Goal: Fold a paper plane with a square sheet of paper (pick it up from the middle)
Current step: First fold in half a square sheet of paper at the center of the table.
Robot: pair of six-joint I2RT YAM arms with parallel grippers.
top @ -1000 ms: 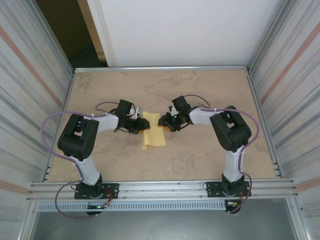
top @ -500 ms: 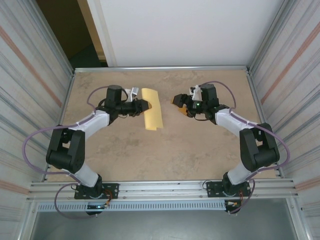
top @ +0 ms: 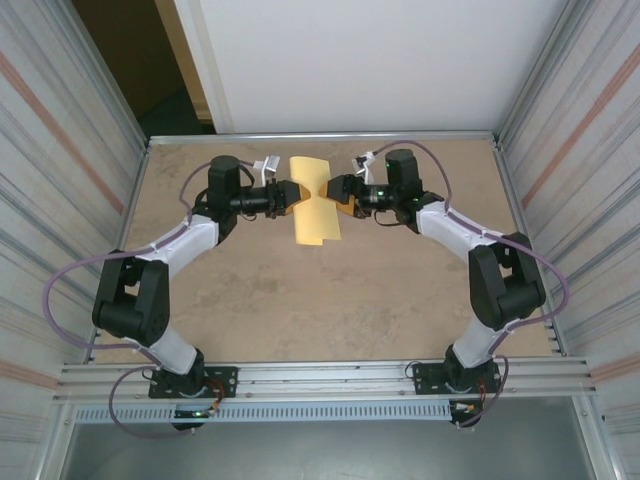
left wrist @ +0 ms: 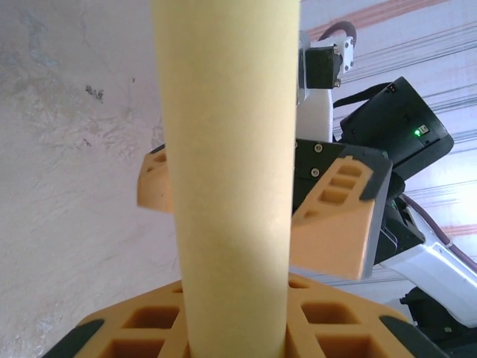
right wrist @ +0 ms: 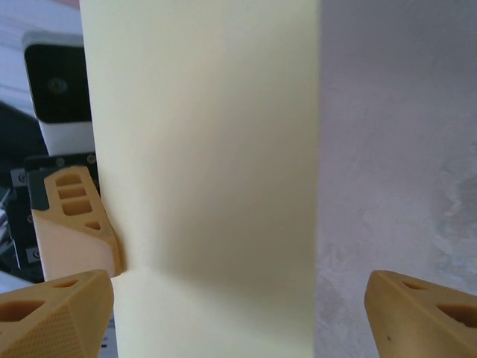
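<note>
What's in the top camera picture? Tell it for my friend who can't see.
The left gripper and right gripper meet from either side at a pale-yellow paper, over the far middle of a tan table.

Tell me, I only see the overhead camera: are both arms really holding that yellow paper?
Observer: Not both. The right wrist camera shows the right fingers spread wide, one on each side of the paper.
Visitor: And the left arm?
Observer: Its wrist camera shows the left fingers closed together, pinching the paper.
Visitor: Is the paper flat?
Observer: No, up close it looks bowed along its length.
</note>
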